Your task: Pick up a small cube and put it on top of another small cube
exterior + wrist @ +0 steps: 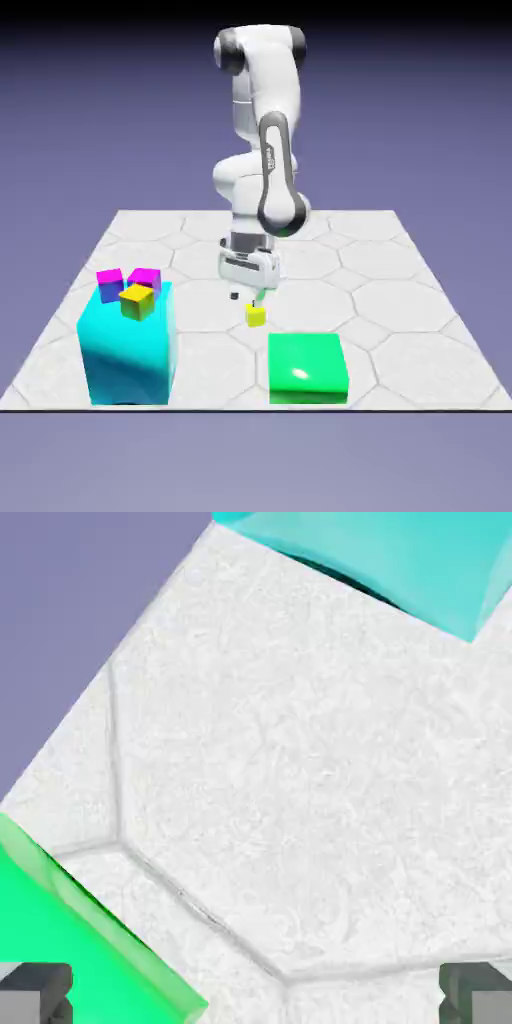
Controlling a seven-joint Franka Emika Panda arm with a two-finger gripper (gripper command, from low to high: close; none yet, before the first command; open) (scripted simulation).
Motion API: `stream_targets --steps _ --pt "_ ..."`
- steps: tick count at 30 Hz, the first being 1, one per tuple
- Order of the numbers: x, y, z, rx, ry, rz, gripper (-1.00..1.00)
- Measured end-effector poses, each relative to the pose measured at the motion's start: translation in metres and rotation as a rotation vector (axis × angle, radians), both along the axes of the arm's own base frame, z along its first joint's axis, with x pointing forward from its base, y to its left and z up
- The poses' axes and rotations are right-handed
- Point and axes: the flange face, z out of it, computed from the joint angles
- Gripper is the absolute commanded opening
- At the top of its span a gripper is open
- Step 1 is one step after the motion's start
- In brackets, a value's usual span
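- The pale table [205,374] takes up the most room; no finished stack of the little yellow cube on another shows on it.
- The white robot arm [275,90] reaches down over the middle.
- The blue-green block [130,350] stands near the exterior view's left edge of the table, well apart from the claw.
- The green block [306,362] is lower, toward the exterior view's right.
- The claw [258,994] has its fingers wide apart, nothing between them.
- A golden cube [137,302] and two purple cubes [145,279] show at the blue-green block's top; I can't tell exactly how they rest.
- The little yellow cube [256,317], smallest, sits near the claw, ungripped. I'd say grasping, lifting and stacking all remain.
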Motion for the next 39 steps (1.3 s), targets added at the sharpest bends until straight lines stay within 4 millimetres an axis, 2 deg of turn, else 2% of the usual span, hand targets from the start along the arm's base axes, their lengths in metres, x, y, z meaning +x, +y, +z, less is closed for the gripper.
stream_targets --steps 14,16,23,24,26,33,35,39 --pt "-0.07 0.035 -0.035 -0.028 0.221 -0.293 0.0" --pt "-0.072 0.037 -0.036 -0.029 0.226 -0.302 0.0" --pt "-0.069 0.029 -0.1 -0.03 0.225 -0.301 0.0" --pt "-0.069 0.028 -0.105 -0.029 0.226 -0.302 -1.0" --pt "-0.069 0.028 -0.105 -0.029 0.226 -0.302 -1.0" --pt "-0.071 0.036 -0.04 -0.029 0.225 -0.301 -1.0" --pt "-0.072 0.037 -0.036 -0.029 0.226 -0.301 -1.0" --pt "-0.032 0.02 -0.035 0.032 0.096 -0.352 -1.0"
